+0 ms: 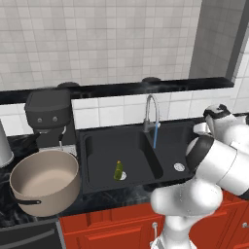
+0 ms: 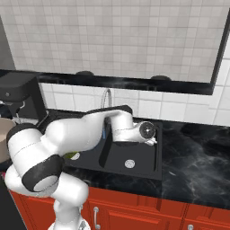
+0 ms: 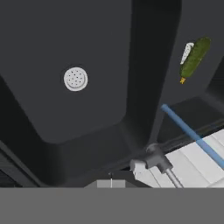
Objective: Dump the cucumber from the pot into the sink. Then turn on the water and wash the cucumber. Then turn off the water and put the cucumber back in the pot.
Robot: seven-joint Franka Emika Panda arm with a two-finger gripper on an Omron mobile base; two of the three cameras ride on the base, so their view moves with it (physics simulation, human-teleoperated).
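Note:
The cucumber (image 1: 118, 170) (image 3: 194, 57), a short yellowish-green stick, lies in the left basin of the black sink (image 1: 97, 160) beside the round drain. A thin blue water stream (image 1: 155, 137) (image 3: 192, 133) runs from the curved silver faucet (image 1: 151, 112) and lands near the divider, apart from the cucumber. On the counter left of the sink stands the beige-grey pot (image 1: 44, 182), its pale inside bare. My gripper (image 2: 152, 140) hangs over the back of the right basin, just right of the faucet (image 2: 107, 96). Its fingers are too small to read.
A black coffee machine (image 1: 48, 116) stands behind the pot. A grey cylinder (image 1: 4, 146) sits at the far left. The right basin (image 1: 177, 146) holds only its silver drain (image 3: 75, 79). Black marble counter (image 2: 197, 157) stretches right of the sink, with red cabinets (image 1: 121, 226) below.

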